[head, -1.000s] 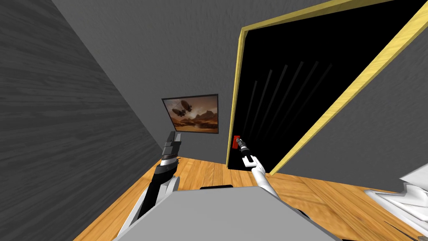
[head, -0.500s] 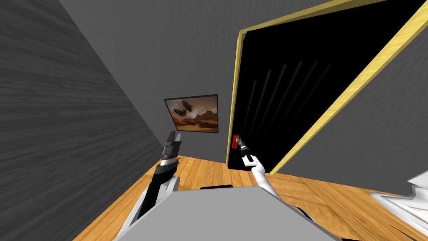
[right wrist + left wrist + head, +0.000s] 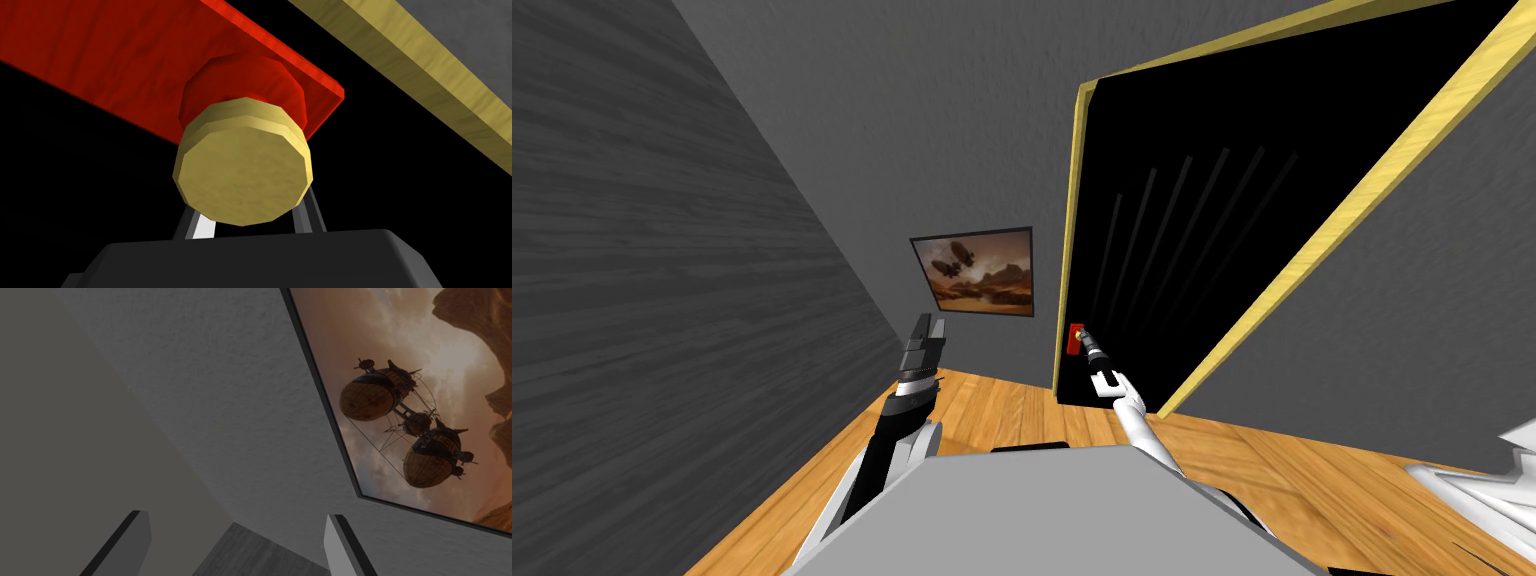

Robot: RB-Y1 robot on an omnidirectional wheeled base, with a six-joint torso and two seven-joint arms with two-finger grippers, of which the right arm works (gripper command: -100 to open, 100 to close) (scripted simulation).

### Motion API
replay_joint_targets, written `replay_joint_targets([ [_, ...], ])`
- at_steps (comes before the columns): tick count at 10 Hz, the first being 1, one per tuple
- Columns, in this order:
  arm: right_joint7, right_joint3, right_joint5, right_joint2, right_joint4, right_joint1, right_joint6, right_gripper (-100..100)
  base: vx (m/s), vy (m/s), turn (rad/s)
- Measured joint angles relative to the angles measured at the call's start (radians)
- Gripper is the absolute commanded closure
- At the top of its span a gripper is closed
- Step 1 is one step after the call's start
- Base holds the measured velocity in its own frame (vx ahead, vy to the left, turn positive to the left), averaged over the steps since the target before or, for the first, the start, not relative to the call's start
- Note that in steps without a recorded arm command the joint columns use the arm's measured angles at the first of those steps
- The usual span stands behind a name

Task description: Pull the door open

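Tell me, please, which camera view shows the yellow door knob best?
The right wrist view: the yellow knob looms large on its red plate, the right gripper's fingers pressing its sides. In the head view it is a tiny speck at that gripper's tip. The left wrist view faces a wall.

Knob [image 3: 243, 180] on plate [image 3: 100, 50] at door frame's [image 3: 1069, 250] left edge, picture [image 3: 977, 272] further left
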Motion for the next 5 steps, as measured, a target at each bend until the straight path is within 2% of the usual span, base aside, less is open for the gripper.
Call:
replay_joint_targets([
  [2, -0.041, 0.001, -0.022, -0.01, 0.034, -0.018, -0.014, 100, -0.036, -0.016, 0.036],
  [4, -0.088, 0.011, -0.042, -0.013, 0.02, -0.013, 0.0, 100, -0.039, -0.021, 0.059],
  [5, -0.114, 0.013, -0.057, -0.023, 0.04, -0.026, -0.001, 100, -0.037, -0.021, 0.015],
])
